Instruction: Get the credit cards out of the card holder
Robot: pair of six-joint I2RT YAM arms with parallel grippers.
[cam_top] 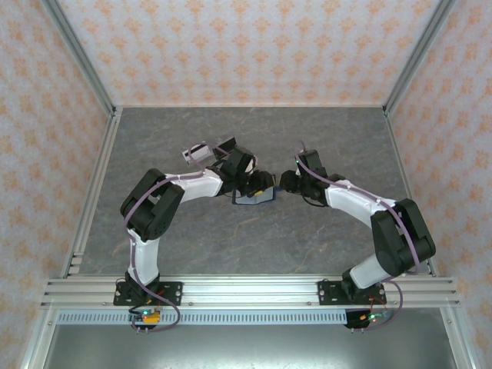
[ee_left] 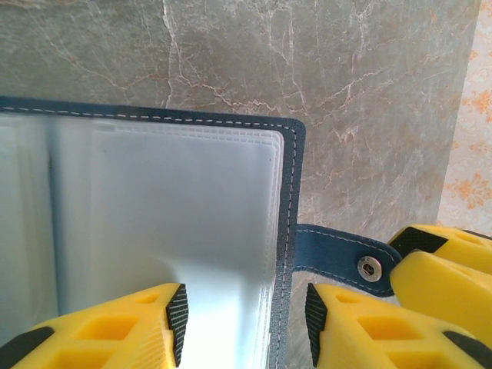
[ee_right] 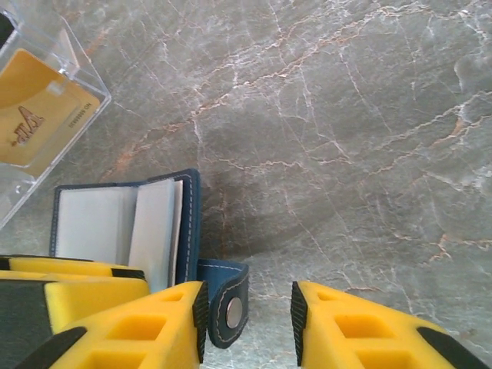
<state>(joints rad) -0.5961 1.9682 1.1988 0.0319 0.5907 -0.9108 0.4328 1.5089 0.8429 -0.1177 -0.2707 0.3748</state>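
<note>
While the card holder [cam_top: 254, 197] lies open on the grey, veined stone-look worktop [cam_top: 231, 246] between the two arms, its navy white-stitched cover sits flat and its frosted translucent sleeves [ee_left: 154, 215] fan up. Left hand [ee_left: 244, 327]: blocky yellow fingers with ribbed black pads spread, straddling the holder's right edge; right hand [ee_right: 247, 319]: jaws apart, rounded tab [ee_right: 231, 304] with metal snap just beside one pad, contact unclear. An orange-yellow credit card [ee_right: 38, 108] rests inside a clear acrylic stand [ee_right: 65, 46].
</note>
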